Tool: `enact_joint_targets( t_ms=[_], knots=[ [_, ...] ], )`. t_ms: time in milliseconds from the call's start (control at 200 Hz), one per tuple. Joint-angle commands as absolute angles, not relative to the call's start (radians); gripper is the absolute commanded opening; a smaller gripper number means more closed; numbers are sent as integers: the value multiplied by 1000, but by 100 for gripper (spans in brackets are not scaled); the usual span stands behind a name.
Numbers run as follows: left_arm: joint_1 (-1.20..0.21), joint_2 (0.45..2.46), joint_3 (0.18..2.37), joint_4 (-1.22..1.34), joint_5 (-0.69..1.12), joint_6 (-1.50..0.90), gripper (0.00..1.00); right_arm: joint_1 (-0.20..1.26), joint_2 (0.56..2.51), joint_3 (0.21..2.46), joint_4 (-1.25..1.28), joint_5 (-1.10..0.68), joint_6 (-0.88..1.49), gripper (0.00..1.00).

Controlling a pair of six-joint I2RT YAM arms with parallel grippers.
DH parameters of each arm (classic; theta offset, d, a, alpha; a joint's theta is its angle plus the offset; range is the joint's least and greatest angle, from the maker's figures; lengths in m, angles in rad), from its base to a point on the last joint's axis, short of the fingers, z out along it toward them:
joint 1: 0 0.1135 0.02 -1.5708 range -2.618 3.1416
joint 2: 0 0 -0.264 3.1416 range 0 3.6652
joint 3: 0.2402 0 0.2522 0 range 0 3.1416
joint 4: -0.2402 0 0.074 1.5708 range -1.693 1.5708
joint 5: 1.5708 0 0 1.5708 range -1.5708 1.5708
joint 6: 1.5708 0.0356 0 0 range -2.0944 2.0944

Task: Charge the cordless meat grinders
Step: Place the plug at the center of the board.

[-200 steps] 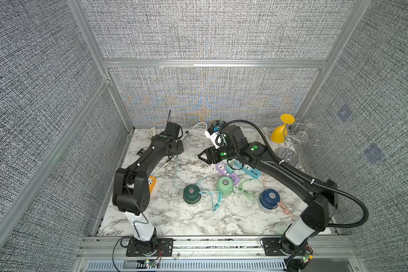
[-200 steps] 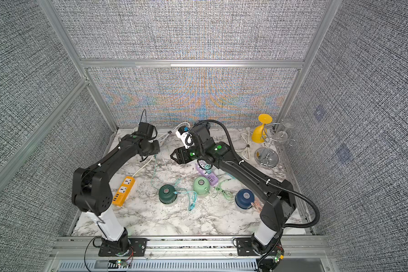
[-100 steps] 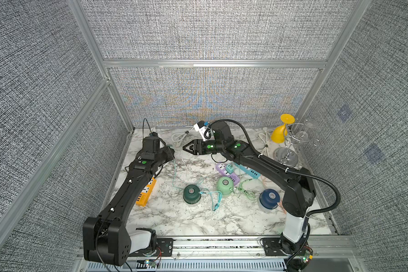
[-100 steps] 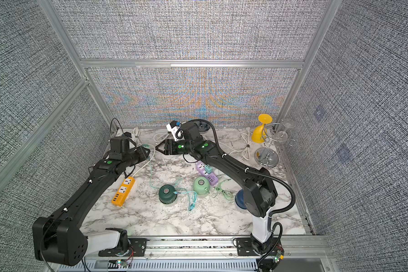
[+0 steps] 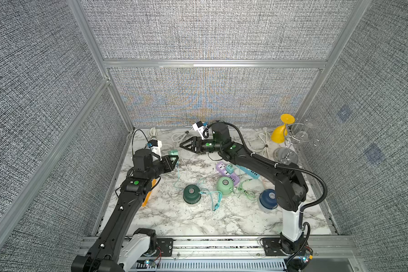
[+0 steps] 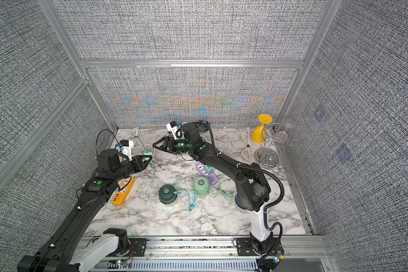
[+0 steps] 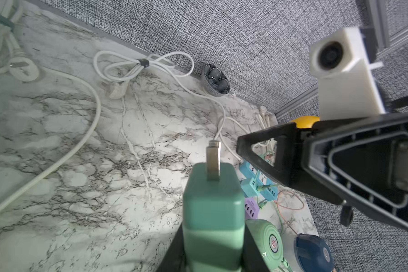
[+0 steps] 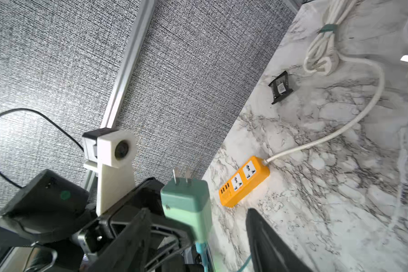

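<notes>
Three cordless meat grinders stand on the marble: dark green (image 5: 191, 193) (image 6: 166, 193), mint green (image 5: 224, 186) (image 6: 201, 184) (image 7: 266, 242) and navy blue (image 5: 269, 199) (image 7: 313, 252), the last partly behind my right arm. My left gripper (image 5: 173, 159) (image 6: 147, 158) (image 7: 212, 247) is shut on a green charger plug (image 5: 174, 153) (image 7: 212, 207) (image 8: 186, 205) with its two prongs pointing away. A teal cable (image 5: 177, 174) hangs from the plug toward the dark green grinder. My right gripper (image 5: 183, 145) (image 6: 156, 144) (image 8: 198, 247) is open, its tips just beside the plug and holding nothing.
An orange power strip (image 6: 124, 193) (image 8: 244, 181) lies at the left under my left arm. Purple (image 5: 226, 170) and blue (image 5: 250, 172) strips lie mid-table. White cords (image 7: 137, 64), a dark dish (image 7: 216, 80), a yellow funnel-shaped thing (image 5: 280, 131) and a glass rack (image 5: 292, 146) line the back.
My left gripper has come forward from the back wall with the plug in it. My right gripper has swung left and now faces the plug.
</notes>
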State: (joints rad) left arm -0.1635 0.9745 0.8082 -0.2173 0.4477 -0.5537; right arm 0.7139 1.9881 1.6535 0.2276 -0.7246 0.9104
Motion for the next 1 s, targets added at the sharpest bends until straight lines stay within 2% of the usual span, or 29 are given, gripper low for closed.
enact_joint_targets(
  t_ms=[0, 100, 450, 620, 780, 996],
  knots=[
    [-158, 964, 803, -135, 514, -564, 0, 716, 1999, 1651, 393, -790, 1023, 65],
    [-147, 966, 799, -112, 517, -584, 0, 716, 1993, 1624, 441, -799, 1044, 63],
    [-80, 948, 806, -17, 511, -718, 0, 707, 1976, 1545, 546, -807, 1098, 65],
    [-77, 990, 799, -155, 406, -734, 0, 700, 1985, 1559, 530, -810, 1107, 65],
    [-77, 1040, 651, -177, 290, -836, 0, 698, 1969, 1545, 456, -810, 1051, 65],
    [-79, 1104, 406, 25, 195, -997, 0, 698, 1934, 1513, 352, -808, 966, 65]
  ],
)
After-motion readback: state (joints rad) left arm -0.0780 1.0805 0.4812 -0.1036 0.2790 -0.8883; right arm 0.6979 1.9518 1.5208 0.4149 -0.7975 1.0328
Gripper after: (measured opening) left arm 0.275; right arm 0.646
